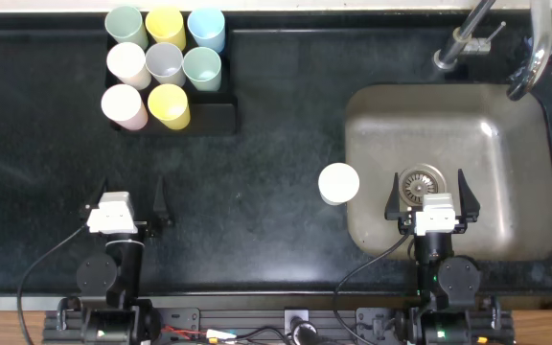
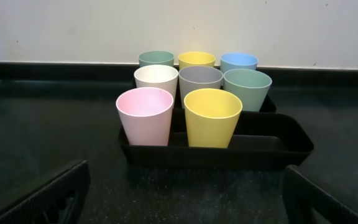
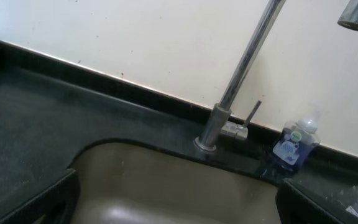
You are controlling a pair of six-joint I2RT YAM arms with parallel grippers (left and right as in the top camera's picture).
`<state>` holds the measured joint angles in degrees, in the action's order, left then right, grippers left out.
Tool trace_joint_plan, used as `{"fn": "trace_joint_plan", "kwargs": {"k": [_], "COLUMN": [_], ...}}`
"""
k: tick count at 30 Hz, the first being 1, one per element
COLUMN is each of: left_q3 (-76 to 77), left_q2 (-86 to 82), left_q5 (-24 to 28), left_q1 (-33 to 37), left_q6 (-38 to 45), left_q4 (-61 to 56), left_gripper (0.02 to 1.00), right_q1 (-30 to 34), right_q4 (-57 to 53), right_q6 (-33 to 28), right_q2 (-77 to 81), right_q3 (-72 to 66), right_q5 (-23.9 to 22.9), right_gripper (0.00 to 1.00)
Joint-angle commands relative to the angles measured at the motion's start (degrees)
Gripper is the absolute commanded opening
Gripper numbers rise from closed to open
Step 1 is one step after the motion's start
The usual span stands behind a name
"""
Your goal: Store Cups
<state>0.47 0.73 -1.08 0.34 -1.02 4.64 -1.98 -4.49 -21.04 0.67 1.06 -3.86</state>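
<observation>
Left claw: fingers spread wide, pinching nothing, low above black counter. Straight ahead of it, well apart: black tray with eight cups upright in rows, pink cup and yellow cup nearest. Right claw: also spread, holding nothing, over sink beside drain. White cup on counter just left of right claw, at sink rim. Faucet ahead.
</observation>
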Motion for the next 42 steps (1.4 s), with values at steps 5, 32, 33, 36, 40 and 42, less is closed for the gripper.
{"fn": "trace_joint_plan", "kwargs": {"k": [5, 32, 33, 36, 40, 42], "left_q3": [0.00, 0.00, 0.00, 0.02, 0.00, 0.00], "left_q2": [-0.57, -0.57, -0.57, -0.57, -0.57, -0.57], "left_q5": [0.59, 0.61, 0.59, 0.61, 0.59, 0.61], "left_q1": [-0.09, -0.09, -0.09, -0.09, -0.09, -0.09], "left_q6": [2.10, 2.10, 2.10, 2.10, 2.10, 2.10], "left_q4": [0.22, 0.22, 0.22, 0.22, 0.22, 0.22], "left_gripper": [1.000, 1.000, 1.000, 1.000, 0.998, 1.000], "right_q1": [-0.35, -0.35, -0.35, -0.35, -0.35, -0.37], "right_q4": [0.35, 0.26, 0.17, 0.15, -1.22, -5.77], "right_q6": [0.02, 0.72, 1.77, 4.81, 4.76, 4.85], "right_q2": [-0.46, -0.46, -0.46, -0.42, -0.39, 0.00], "right_q3": [-0.79, -0.79, -0.79, -0.79, 1.27, 6.82], "right_q5": [-0.17, 0.46, 1.20, 1.51, 1.29, 2.29], "right_gripper": [0.998, 0.996, 0.998, 0.996, 0.998, 0.998]}}
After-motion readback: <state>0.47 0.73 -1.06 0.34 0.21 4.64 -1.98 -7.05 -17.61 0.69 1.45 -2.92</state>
